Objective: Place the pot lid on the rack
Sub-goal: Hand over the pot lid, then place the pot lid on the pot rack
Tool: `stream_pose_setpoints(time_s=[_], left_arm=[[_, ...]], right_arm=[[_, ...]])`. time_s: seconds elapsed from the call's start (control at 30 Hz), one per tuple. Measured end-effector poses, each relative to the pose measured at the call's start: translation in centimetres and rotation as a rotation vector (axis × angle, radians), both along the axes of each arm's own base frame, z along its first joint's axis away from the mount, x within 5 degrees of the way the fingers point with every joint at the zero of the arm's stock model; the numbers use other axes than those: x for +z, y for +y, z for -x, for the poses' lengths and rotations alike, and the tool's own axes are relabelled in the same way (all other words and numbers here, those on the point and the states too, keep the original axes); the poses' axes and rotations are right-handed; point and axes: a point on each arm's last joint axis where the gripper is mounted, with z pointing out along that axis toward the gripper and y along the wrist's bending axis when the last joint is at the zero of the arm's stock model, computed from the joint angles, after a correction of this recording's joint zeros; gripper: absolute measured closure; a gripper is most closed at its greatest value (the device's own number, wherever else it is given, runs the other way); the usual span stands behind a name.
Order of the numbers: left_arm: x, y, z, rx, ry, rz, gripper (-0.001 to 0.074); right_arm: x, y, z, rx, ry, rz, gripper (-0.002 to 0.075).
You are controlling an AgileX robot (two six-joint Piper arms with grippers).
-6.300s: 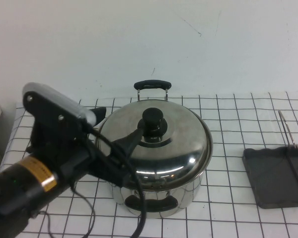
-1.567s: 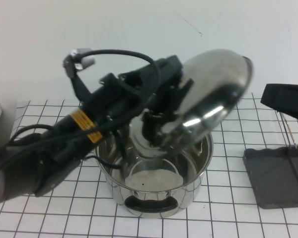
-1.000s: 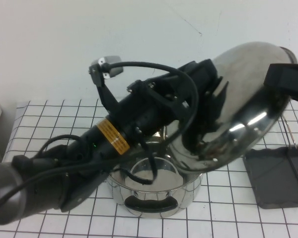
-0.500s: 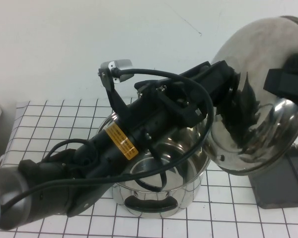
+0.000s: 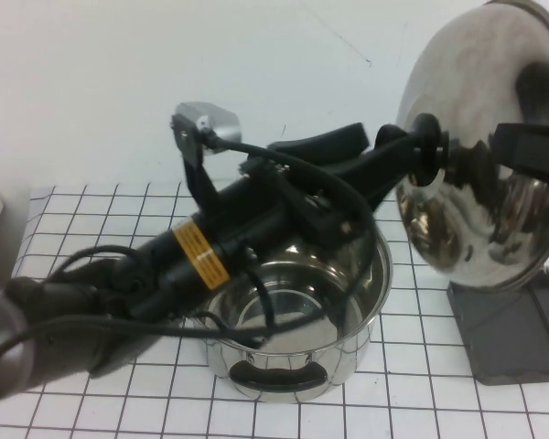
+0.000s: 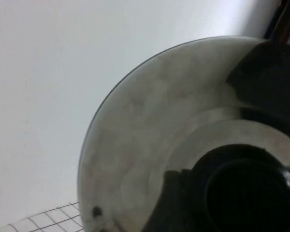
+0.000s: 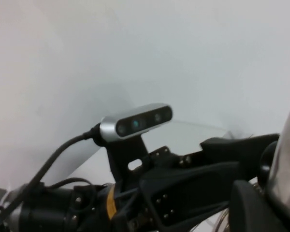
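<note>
Left hand [image 5: 419,155] at centre right of the high view, spread wide around the black knob [image 5: 427,146]. Right hand [image 5: 531,151] at right edge, clamped on pot lid [image 5: 485,146], upright above rack [image 5: 508,334]. One lid, one pot [image 5: 293,338], one rack.

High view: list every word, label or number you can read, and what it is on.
Yellow label on the left arm: dark print, too blurred to read.
Lid, pot, rack: no text visible.
Nothing else is readable.
</note>
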Motion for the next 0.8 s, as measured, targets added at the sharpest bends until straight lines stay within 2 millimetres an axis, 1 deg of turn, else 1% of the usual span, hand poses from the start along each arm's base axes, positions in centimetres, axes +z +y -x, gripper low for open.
stream_pose_setpoints(time_s=[0.1,0.17,0.2,0.27,0.33,0.37,0.4,0.43,0.5,0.63,0.7,0.8], left_arm=[[-0.2,1.3,-1.1,0.016,-0.002,-0.028,0.0195],[-0.3,2.4,-1.9,0.031,0.002,-0.043,0.0234],[-0.4,2.9,-2.3,0.037,0.003,-0.054,0.0267],[-0.5,4.0,-2.8,0.043,0.002,-0.078,0.0360],[-0.6,5.2,-3.2,0.041,-0.023,-0.127,0.0519],[-0.5,5.7,-3.2,0.031,-0.048,-0.161,0.0581],[-0.4,6.4,-3.3,0.026,-0.073,-0.196,0.0635],[-0.3,7.0,-3.2,0.019,-0.093,-0.229,0.0670],[0.0,8.4,-3.1,0.011,-0.113,-0.282,0.0708],[0.6,10.4,-2.5,-0.012,-0.102,-0.376,0.0730],[0.4,10.9,-2.4,-0.015,-0.096,-0.419,0.0732],[0.1,11.1,-2.3,-0.036,-0.094,-0.463,0.0735]], right_arm=[[0.7,-0.2,-0.4,-0.034,-0.037,0.019,0.0671],[1.6,-0.2,-0.6,-0.048,-0.074,0.054,0.0671],[1.9,-0.3,-0.7,-0.054,-0.096,0.087,0.0671],[2.5,-0.4,-0.8,-0.063,-0.118,0.159,0.0671],[2.6,-0.6,-0.9,-0.070,-0.118,0.262,0.0671],[2.6,-0.7,-1.0,-0.077,-0.108,0.316,0.0671],[2.4,-0.9,-1.0,-0.086,-0.093,0.369,0.0671],[2.3,-1.1,-1.1,-0.098,-0.073,0.407,0.0671],[1.6,-1.7,-1.2,-0.130,-0.035,0.508,0.0671],[0.5,-2.6,-1.7,-0.184,0.006,0.645,0.0671],[0.0,-2.9,-2.1,-0.201,0.015,0.685,0.0671],[-0.7,-3.0,-2.8,-0.201,0.043,0.701,0.0671]])
